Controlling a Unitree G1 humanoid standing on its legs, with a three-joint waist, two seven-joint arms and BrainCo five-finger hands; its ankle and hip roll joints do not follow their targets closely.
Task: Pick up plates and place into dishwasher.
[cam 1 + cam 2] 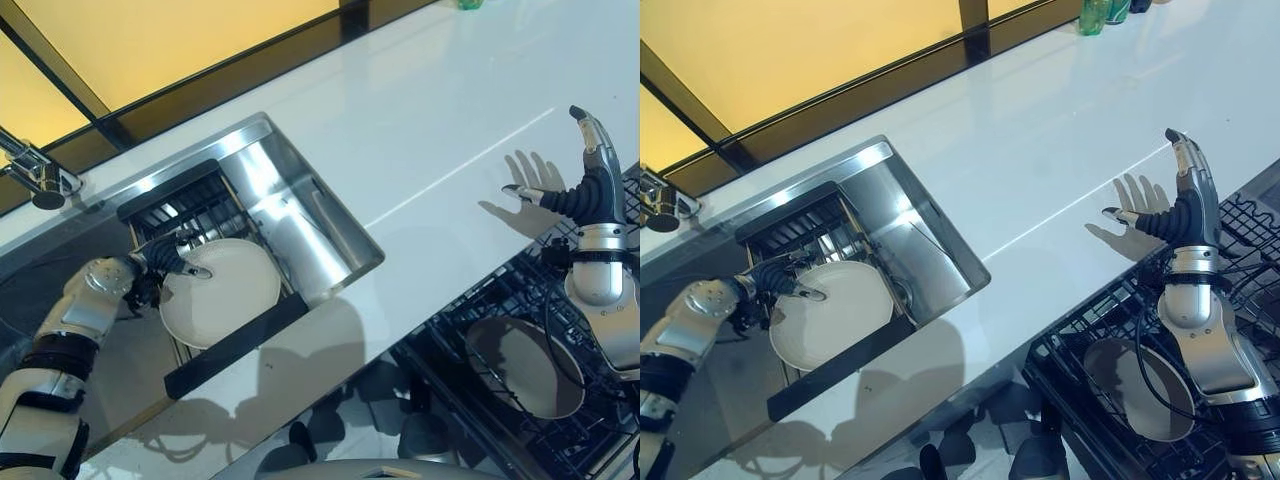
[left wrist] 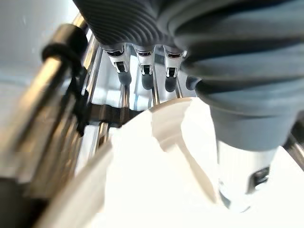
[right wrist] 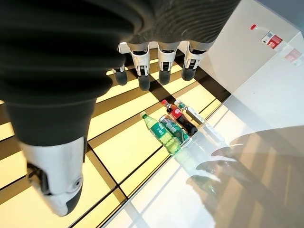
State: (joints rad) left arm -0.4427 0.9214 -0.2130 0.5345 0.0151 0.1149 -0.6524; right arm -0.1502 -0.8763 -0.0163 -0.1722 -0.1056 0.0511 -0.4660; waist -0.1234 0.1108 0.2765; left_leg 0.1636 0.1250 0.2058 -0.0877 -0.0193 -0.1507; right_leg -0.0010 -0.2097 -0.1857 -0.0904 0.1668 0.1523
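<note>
White plate [image 1: 222, 293] lies on rack in sink [image 1: 300, 190] | left hand [image 1: 168, 258] open at its rim, thumb on top, fingers [image 2: 145, 71] behind | right hand [image 1: 590, 185] above tabletop [image 1: 420, 110], fingers straight, apart | second plate [image 1: 525, 365] in dishwasher rack [image 1: 470, 300]

A long white bench [image 1: 440, 150] runs across the room, glossy, with soft shadows lying on it. A steel sink [image 1: 300, 215] is set into it, and a chrome tap [image 1: 35, 175] stands near the sink's far corner. Behind the bench the wall is made of yellow panels [image 1: 160, 40] parted by dark frames [image 1: 70, 75], and they glow warmly. At the far end of the bench stand some bottles [image 3: 171, 126], one green, close together.
</note>
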